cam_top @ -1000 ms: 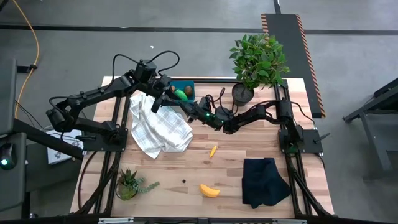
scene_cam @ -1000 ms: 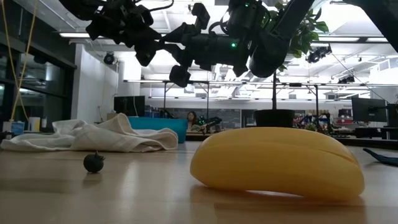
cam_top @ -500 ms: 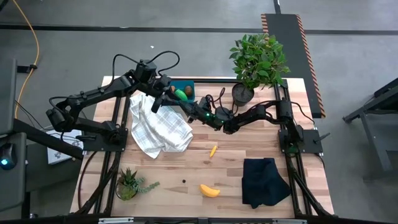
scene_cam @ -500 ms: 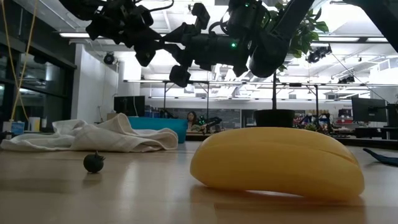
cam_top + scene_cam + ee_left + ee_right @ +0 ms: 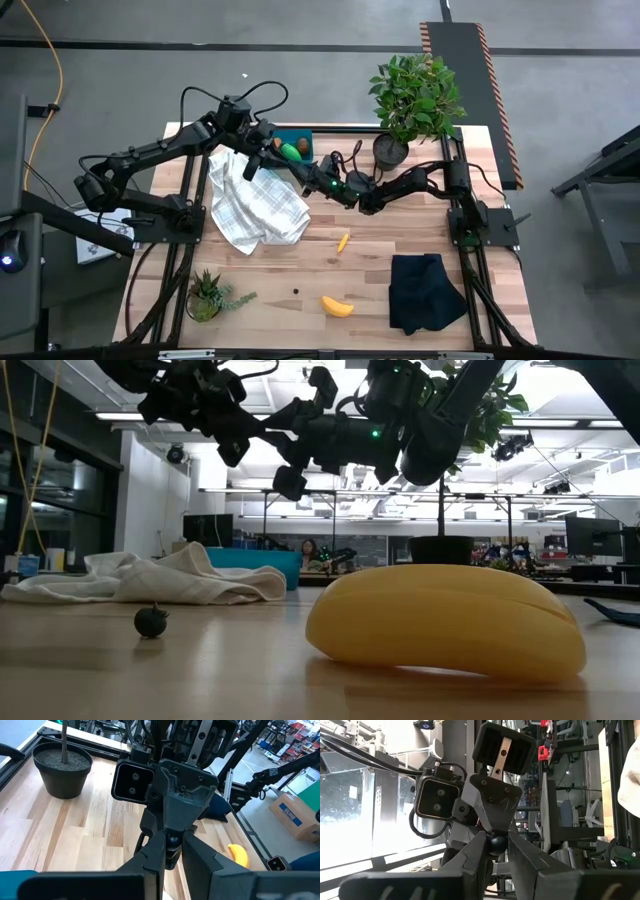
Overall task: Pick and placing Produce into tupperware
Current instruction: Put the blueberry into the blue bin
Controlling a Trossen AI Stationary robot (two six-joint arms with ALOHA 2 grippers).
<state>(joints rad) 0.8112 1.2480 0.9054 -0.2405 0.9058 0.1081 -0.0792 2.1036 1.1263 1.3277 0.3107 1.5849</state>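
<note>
Left gripper: the left gripper hung in the air above the far part of the table, nose to nose with the right gripper.
Left fingers: they were pressed in on a small dark berry, one finger on each side of it.
Right fingers: they pinched the same berry from the opposite side.
Berry: it was off the table, caught between the two tools where their tips met.
Box: the teal box lay on the table just beyond the meeting tips, on the far side of them.
In the box: a green oval fruit lay beside something orange that was partly hidden.
White cloth: the checked cloth lay crumpled under and just nearer than the left gripper.
Banana: the yellow banana lay well apart from both tools, near the front edge.
Second berry: another dark berry sat on the wood near the banana.
Small yellow piece: it lay on the wood below the right arm, between the tools and the banana.
</note>
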